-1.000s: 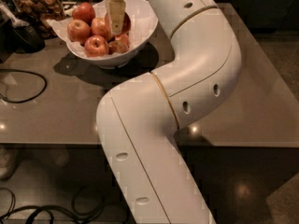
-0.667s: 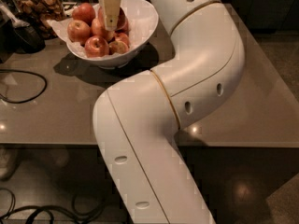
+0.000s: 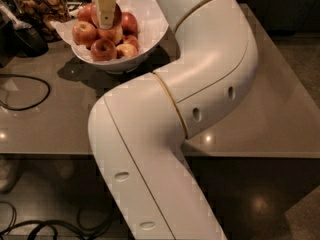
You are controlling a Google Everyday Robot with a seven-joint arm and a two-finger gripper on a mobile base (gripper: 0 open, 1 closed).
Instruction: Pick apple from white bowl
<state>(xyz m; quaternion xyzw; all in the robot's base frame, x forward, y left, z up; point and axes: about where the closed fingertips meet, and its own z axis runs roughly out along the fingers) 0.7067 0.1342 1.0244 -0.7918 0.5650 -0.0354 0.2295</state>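
Observation:
The white bowl stands at the table's far left, lined with crinkled white paper and holding several pinkish-red apples. My gripper reaches down from the top edge into the bowl's left-middle. Its tip sits right over the apples, between one apple on the left and another on the right. A third apple lies at the front. Whatever is directly behind the tip is hidden. My white arm sweeps from the bottom centre up past the bowl's right side.
A clear jar of brown snacks stands left of the bowl, with a dark object in front of it. A black cable loops on the grey table. The table's front edge runs across the lower half; more cables lie on the floor.
My gripper has shifted left across the bowl, from over its middle-right apples to its left-middle. The arm's elbow has swung with it.

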